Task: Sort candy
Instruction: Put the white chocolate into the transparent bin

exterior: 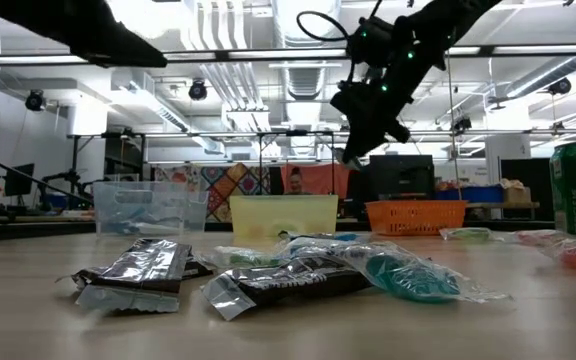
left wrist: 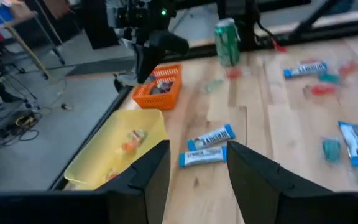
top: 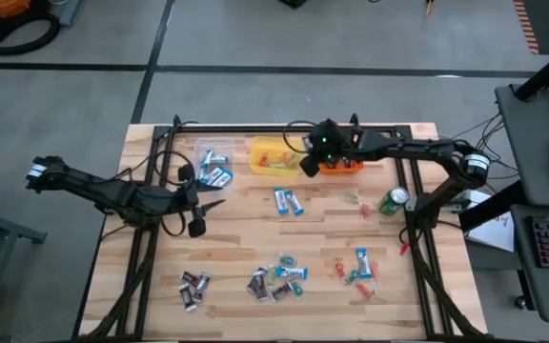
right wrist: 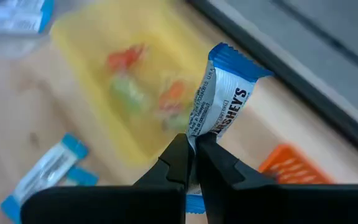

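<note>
A: How far along is the sorting?

B: Partway, I'd judge. Along the top of the high view stand 3 tubs: a clear tub (top: 213,162) with blue-and-white bars in it, a yellow tub (top: 276,157) with small red, green and orange sweets, and an orange tub (top: 343,169) whose contents I can't make out. Most of the candy is loose on the table (top: 246,238): a mixed heap (top: 276,279) at bottom centre, dark brown bars (top: 194,286) at lower left, a scatter (top: 355,270) at lower right, and 2 blue-and-white bars (top: 290,201) in the middle.

A: And the piece in hand?

B: The right gripper (right wrist: 194,152) is pinched tight on 1 blue-and-white bar (right wrist: 224,98), holding it by its lower end so the wrapper stands up from the fingertips. In the high view it hangs at top centre, over the gap between the yellow and orange tubs.

A: The other arm?

B: The left gripper (left wrist: 197,155) waits at centre left of the high view, jaws apart, holding nothing, its wrist camera facing the 2 middle bars.
</note>
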`<control>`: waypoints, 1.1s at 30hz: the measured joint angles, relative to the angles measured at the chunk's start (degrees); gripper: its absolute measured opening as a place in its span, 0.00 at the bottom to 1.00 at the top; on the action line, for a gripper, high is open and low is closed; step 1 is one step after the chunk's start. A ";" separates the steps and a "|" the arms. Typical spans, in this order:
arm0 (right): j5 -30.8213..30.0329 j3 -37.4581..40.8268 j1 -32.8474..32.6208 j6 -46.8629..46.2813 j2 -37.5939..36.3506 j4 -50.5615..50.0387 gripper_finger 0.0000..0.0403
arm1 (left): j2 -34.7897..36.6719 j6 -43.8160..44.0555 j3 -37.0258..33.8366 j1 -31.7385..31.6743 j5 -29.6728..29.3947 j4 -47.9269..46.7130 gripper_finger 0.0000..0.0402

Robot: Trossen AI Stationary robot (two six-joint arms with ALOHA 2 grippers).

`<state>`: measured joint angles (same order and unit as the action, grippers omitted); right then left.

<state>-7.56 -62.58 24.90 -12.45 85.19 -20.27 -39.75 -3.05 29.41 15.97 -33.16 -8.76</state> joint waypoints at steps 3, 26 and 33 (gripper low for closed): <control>-0.96 -0.97 0.96 2.31 0.44 4.97 0.03 | 2.04 -1.24 -2.19 -0.62 -4.27 2.80 0.35; 14.06 -27.06 -4.01 9.47 34.56 46.69 0.03 | 10.43 -6.45 -0.64 -1.95 -11.48 4.01 0.35; 14.06 -34.13 -5.29 8.56 40.90 45.88 0.03 | 10.15 -5.25 -0.64 -1.95 -11.43 4.03 0.35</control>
<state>6.50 -96.72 19.61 -3.89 126.09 25.61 -29.61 -8.29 28.77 14.02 -44.59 -4.73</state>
